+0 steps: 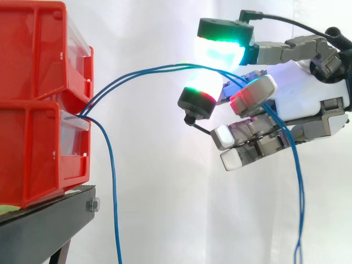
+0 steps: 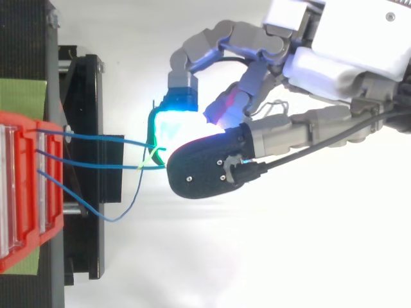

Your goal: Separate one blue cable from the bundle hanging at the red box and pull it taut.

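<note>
Three thin blue cables (image 1: pixel 143 71) leave your two stacked red plastic bins (image 1: pixel 33 137).
Your hand (image 1: pixel 308 93) pinches two of them; one hangs loose.

No legible text, labels or numbers anywhere

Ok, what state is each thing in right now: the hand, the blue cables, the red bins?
White robot hand: shut, pinching two thin blue cables.
Those two cables: slightly bowed, not taut, tails hanging past the hand.
Third thin blue cable: free, hanging loose from the bins.
Red plastic bins: stacked two high on the black stand.
</note>
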